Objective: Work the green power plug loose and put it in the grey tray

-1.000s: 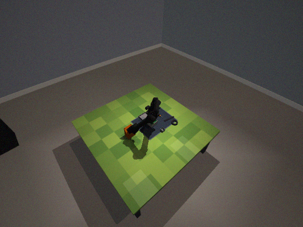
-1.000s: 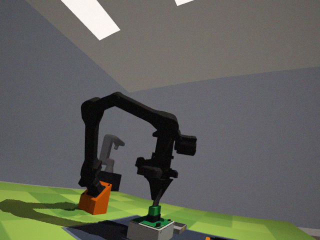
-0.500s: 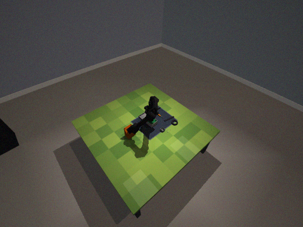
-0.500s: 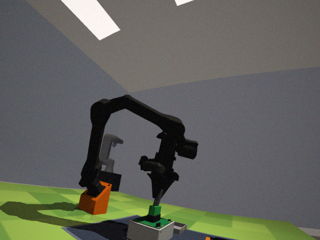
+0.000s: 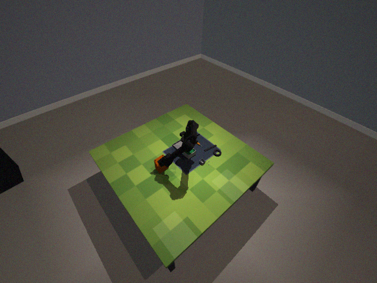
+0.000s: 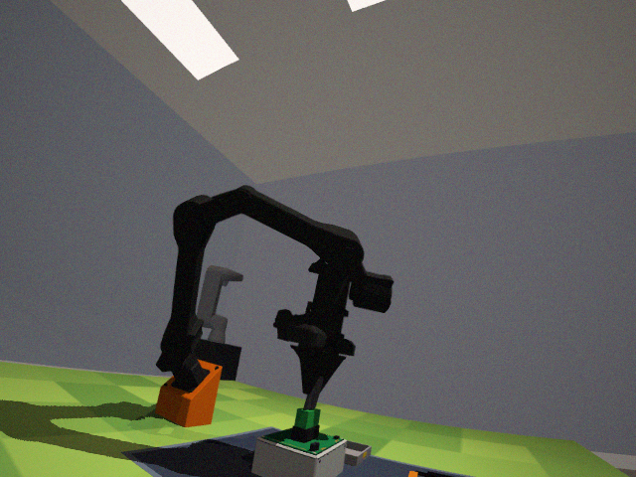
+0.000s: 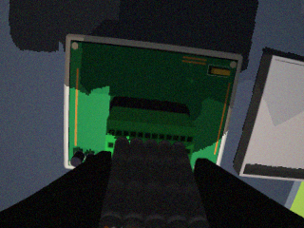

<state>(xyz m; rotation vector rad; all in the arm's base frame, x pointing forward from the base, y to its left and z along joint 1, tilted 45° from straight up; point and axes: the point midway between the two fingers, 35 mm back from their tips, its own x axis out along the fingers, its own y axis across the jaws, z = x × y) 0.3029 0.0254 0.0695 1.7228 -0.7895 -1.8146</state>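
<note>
our tool (image 6: 312, 401) (image 7: 154, 165) in the exterior view grips the green block-shaped power plug (image 6: 307, 418) (image 7: 149, 124) from above, likely for rocking leverage; the plug sits on the black socket (image 6: 305, 433). from the wrist, the grey rectangular tray (image 7: 277, 119) waits beside the green circuit board (image 7: 95, 109), apparently for a short carry.
</note>
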